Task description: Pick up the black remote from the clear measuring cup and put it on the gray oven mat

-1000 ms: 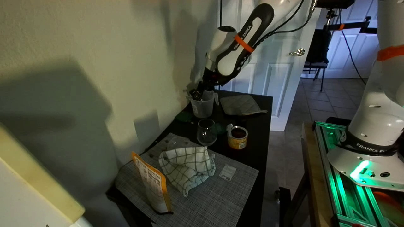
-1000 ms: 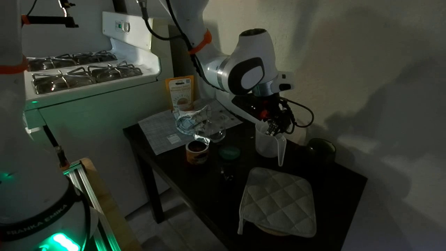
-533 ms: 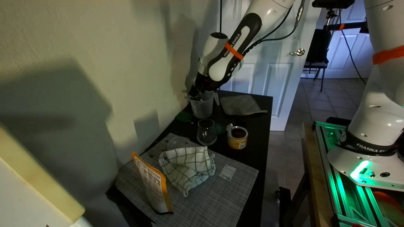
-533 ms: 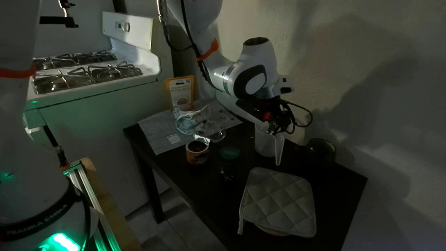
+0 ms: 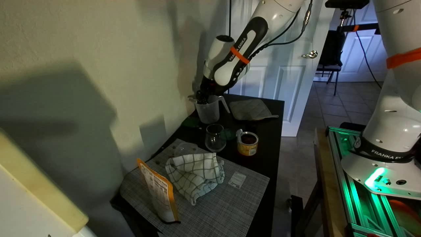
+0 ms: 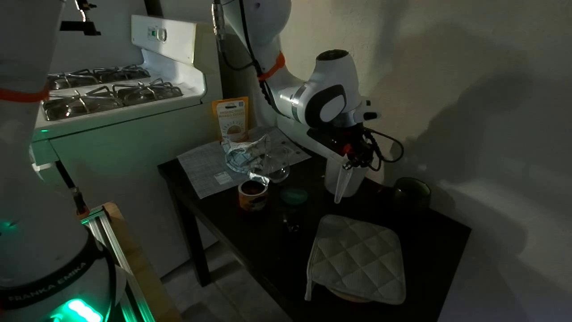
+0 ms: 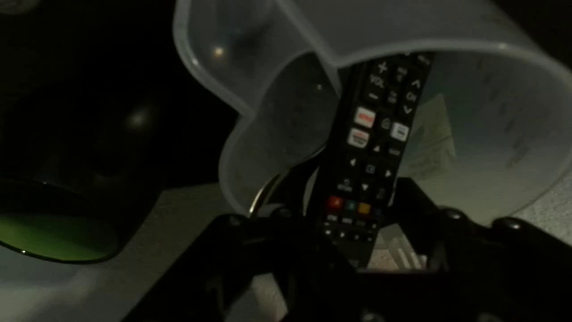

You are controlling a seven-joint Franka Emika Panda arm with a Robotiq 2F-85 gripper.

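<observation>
Left end of the black worktop [image 5: 268, 144] in an exterior view: upright white pouch with orange edging [image 5: 161, 194], then crumpled green-and-white checked cloth [image 5: 195, 174], both on a flat gray woven sheet [image 5: 217, 217]. Next along, the tall see-through plastic measuring cup [image 5: 209, 113], and in it the slim black plastic remote [image 7: 371, 156]. Wrist view: remote leans in the cup's mouth, keys showing, volume and channel end down behind the rim, plain end among the dark fingers [image 7: 415, 210]. Fingers stand apart, one along either long edge of the remote; cannot tell whether they press on it. Handling, my guess: light, stiff, smooth-cased, not fragile, apt to slip or pivot if pinched near the tip. Best hold: across the narrow width, on the side edges around the colored buttons. Draw it out along its own length; cup looks light, likely to tip or drag if the remote snags. Clear rounded drinking glass [image 5: 215, 141] close by, then an opened yellow-labelled can [image 5: 247, 146]. Farthest right, the dull gray quilted oven mat [image 5: 250, 109], padded, a pale rounded edge [image 6: 351, 296] peeking from beneath; probably calls for a flat, slow set-down there.
</observation>
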